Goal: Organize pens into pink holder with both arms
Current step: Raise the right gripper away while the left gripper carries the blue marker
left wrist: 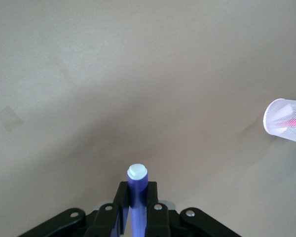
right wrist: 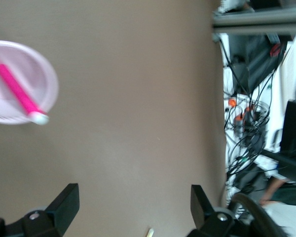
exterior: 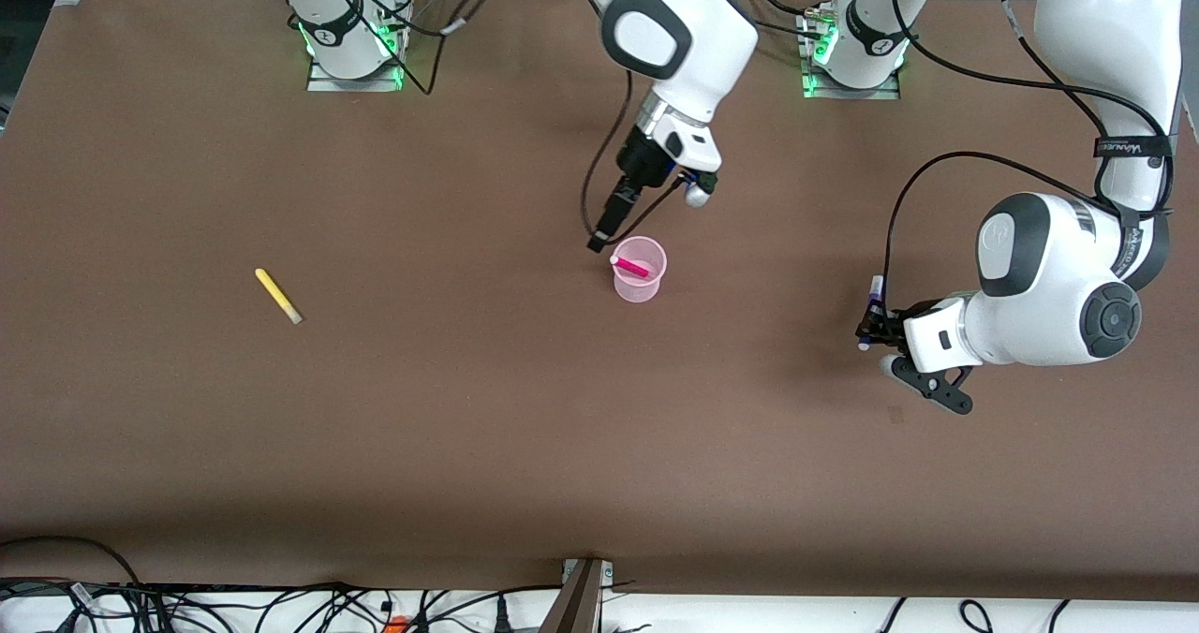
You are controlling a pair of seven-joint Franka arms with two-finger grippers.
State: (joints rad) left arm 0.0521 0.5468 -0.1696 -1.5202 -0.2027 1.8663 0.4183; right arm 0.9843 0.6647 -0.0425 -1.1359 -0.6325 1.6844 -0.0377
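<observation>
The pink holder (exterior: pixel 640 282) stands mid-table with the magenta-pink pen (exterior: pixel 633 265) leaning inside it. My right gripper (exterior: pixel 607 226) hangs open and empty well above the table beside the holder, on the side toward the robot bases. In the right wrist view the holder (right wrist: pixel 47 74) and the pink pen (right wrist: pixel 17 89) lie off to one side of the open gripper (right wrist: pixel 133 207). My left gripper (exterior: pixel 868 331) is shut on the dark purple-blue pen (left wrist: pixel 137 185), held upright above the table toward the left arm's end. The yellow pen (exterior: pixel 278 295) lies toward the right arm's end. The green pen is out of view.
The brown table (exterior: pixel 468 427) is bare around the holder. The left wrist view shows the holder (left wrist: pixel 286 121) off to the right of the held pen. Cables (exterior: pixel 281 605) run along the table edge nearest the front camera. The yellow pen's tip (right wrist: pixel 149 232) shows in the right wrist view.
</observation>
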